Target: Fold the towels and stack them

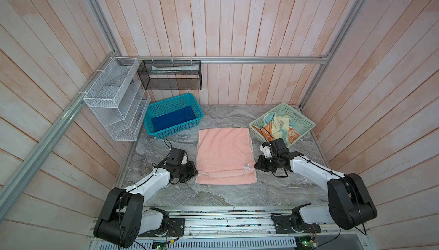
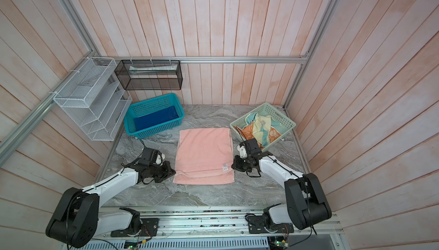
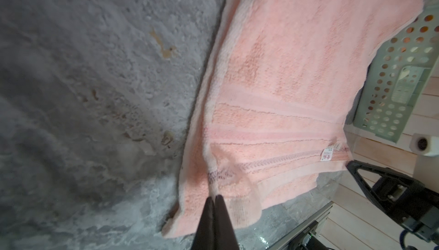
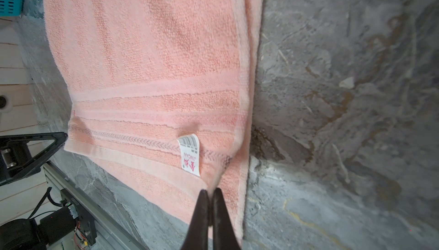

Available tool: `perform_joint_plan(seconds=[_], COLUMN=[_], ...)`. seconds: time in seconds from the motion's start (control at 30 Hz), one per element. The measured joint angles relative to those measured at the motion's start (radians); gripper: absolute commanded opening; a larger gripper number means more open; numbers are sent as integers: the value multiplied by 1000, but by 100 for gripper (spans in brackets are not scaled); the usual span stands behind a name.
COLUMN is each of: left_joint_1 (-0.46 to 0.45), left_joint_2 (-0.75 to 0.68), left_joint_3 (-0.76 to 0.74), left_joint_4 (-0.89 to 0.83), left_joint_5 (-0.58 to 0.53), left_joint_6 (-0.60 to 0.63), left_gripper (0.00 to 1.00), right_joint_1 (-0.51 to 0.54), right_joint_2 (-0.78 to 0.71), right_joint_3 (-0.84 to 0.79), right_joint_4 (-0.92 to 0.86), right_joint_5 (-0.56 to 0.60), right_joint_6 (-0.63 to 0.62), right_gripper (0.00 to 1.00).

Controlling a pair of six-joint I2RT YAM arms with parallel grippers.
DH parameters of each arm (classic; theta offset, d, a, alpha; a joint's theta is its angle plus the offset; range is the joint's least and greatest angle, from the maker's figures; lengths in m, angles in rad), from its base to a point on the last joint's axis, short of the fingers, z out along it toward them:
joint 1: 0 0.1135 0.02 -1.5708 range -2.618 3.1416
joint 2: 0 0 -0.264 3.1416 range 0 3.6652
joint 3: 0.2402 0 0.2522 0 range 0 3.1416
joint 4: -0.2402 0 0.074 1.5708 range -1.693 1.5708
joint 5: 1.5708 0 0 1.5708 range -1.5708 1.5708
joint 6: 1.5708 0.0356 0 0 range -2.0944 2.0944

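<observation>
Left wrist view shows the left gripper (image 3: 215,199) pinching the pink towel (image 3: 297,70) at its left edge, towards the bench (image 1: 237,194) front. The right gripper (image 4: 210,194) pinches its right edge beside the white tag (image 4: 190,155). The towel lies spread mid-bench.

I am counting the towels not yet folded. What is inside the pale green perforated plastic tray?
In the pale green perforated plastic tray, a crumpled pale yellow towel with teal pattern lies over an orange patterned towel. Anything beneath is covered.
</observation>
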Motion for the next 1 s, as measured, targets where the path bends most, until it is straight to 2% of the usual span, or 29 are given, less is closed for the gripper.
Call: perform_joint_plan(seconds=[0.47,0.63,0.8,1.0], left_joint_1=[19,21,21,21], left_joint_2=[-1,-1,-1,0], left_joint_3=[77,79,53,-28], left_joint_4=[-56,-67,-41,-6], left_joint_5=[-2,-2,17,51], left_joint_6=[61,59,31,-18], left_gripper=[0,29,43,46], right_joint_1=[0,0,4,13], right_joint_2=[-55,-55,-55,-55], right_joint_3=[33,33,29,24], right_joint_4=[-25,-27,-26,-22], right_joint_5=[1,1,0,0], right_joint_6=[2,2,6,13], right_gripper=[0,0,0,0])
